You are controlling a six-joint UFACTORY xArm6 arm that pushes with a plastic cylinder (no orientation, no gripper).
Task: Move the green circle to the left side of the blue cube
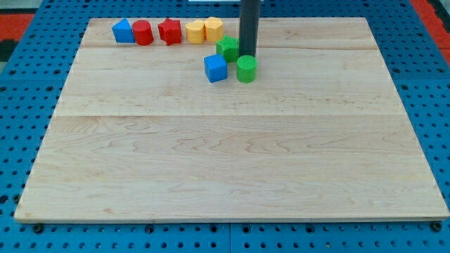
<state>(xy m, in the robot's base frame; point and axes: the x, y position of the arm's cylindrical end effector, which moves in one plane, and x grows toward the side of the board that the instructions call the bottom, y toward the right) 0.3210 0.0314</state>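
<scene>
Wooden surface (232, 154) fills your view; my tip (247, 55) sits just behind the green circle (246, 69), rod cut off above; no fingers, blue cube (216, 68) just left.

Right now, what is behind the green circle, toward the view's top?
Directly behind the green circle stands my tip, at its top edge. The rod hides the board behind it. The green star-like block sits up-left.

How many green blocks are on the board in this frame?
2. The green circle sits just right of the blue cube; another green block lies above them, left of my tip. None seem hidden.
</scene>
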